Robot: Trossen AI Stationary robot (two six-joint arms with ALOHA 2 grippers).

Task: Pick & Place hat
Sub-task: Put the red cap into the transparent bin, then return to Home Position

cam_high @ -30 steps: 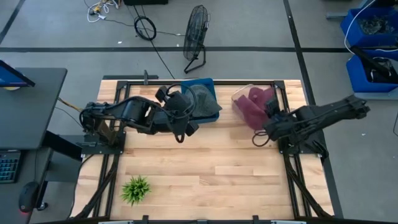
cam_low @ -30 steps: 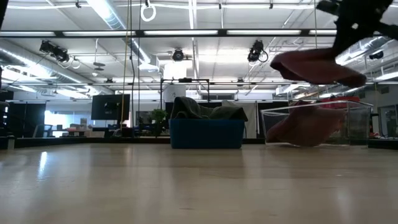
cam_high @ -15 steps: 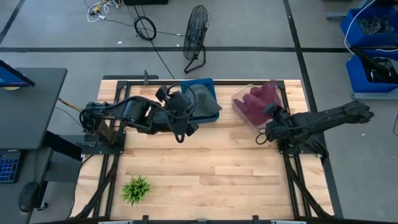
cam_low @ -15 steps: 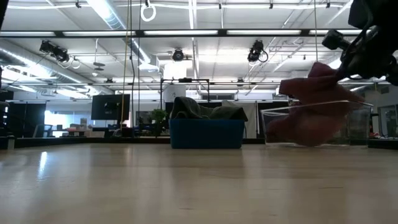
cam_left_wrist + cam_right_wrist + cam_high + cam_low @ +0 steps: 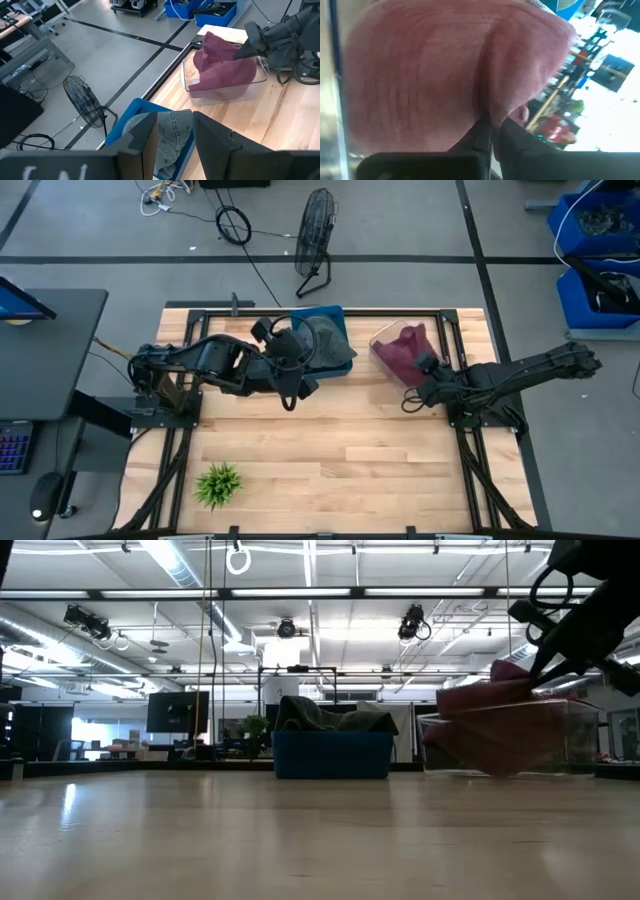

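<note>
Two hats are in view: a maroon hat [image 5: 402, 346] lying in the clear bin [image 5: 384, 366] at the back right of the table [image 5: 330, 450], and a grey hat [image 5: 330, 345] sitting in the blue bin [image 5: 322, 313] at the back centre. My right gripper [image 5: 424, 365] is at the clear bin's near edge, and its fingers [image 5: 487, 132] are pinched closed on a fold of the maroon hat, as my right wrist view confirms. From the low view the maroon hat is heaped to the bin's rim, with part of it raised above the rim under my gripper. My left gripper [image 5: 300, 385] hangs high above the blue bin, fingers [image 5: 212, 137] spread apart and holding nothing. A small green plant [image 5: 218, 484] stands at the front left of the table, well apart from both bins. Beyond the table's far edge a floor fan [image 5: 314, 240] stands on the grey floor.
</note>
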